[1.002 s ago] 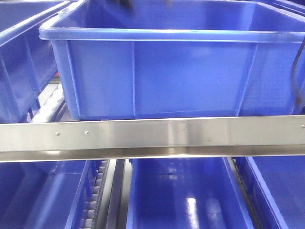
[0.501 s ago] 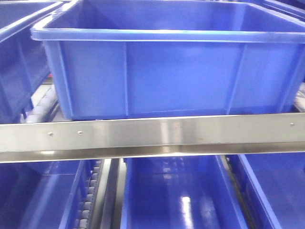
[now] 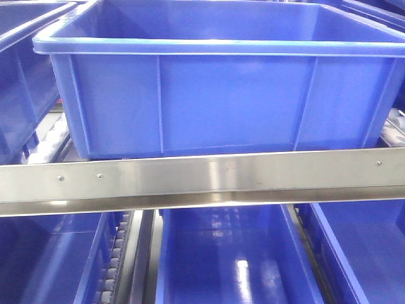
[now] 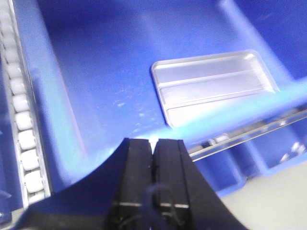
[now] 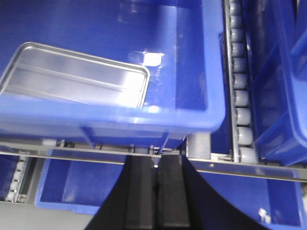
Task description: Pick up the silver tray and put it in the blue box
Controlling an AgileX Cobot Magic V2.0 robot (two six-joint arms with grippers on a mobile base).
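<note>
The silver tray (image 4: 213,84) lies flat on the floor of the blue box (image 4: 96,86); it also shows in the right wrist view (image 5: 72,79) inside the blue box (image 5: 192,72). In the front view the blue box (image 3: 221,95) stands on the upper shelf and its inside is hidden. My left gripper (image 4: 154,141) is shut and empty, above the box's near rim. My right gripper (image 5: 156,160) is shut and empty, in front of the box, over the shelf rail. Neither gripper shows in the front view.
A steel shelf rail (image 3: 202,180) runs across below the box. More blue crates sit left (image 3: 25,76) and on the lower shelf (image 3: 228,259). White roller tracks run beside the box (image 4: 21,129) (image 5: 240,86).
The front view has shifted, so the box and rail sit further left in frame. A dark cable at the right edge and dark shapes above the box have left the view.
</note>
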